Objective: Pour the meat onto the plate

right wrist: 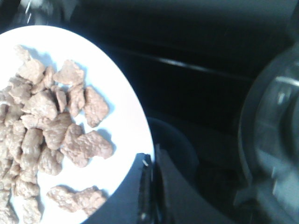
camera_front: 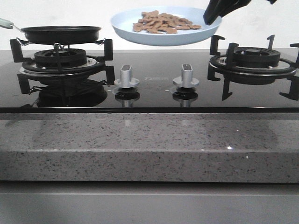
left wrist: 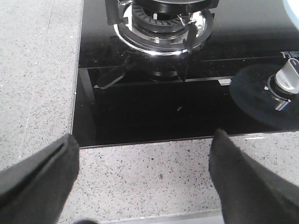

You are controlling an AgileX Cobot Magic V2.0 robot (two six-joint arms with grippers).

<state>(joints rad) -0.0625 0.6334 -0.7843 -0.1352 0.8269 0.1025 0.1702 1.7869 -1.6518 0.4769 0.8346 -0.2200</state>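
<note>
The pale blue plate (camera_front: 163, 33) hangs in the air above the back middle of the stove, roughly level. Many small reddish-brown meat pieces (camera_front: 163, 22) lie piled on it. My right gripper (camera_front: 211, 17) is shut on the plate's right rim and holds it up. In the right wrist view the plate (right wrist: 114, 100) fills one side with the meat (right wrist: 51, 126) on it, and my gripper (right wrist: 150, 163) pinches its edge. The black frying pan (camera_front: 60, 33) sits on the left burner. My left gripper (left wrist: 142, 154) is open and empty above the counter's front edge.
Two silver knobs (camera_front: 127, 77) (camera_front: 186, 76) stand on the black glass cooktop (camera_front: 154, 100). The right burner (camera_front: 254, 60) has a bare black grate. The pan's pale handle (camera_front: 5, 22) points left. A grey speckled counter (camera_front: 149, 144) runs along the front.
</note>
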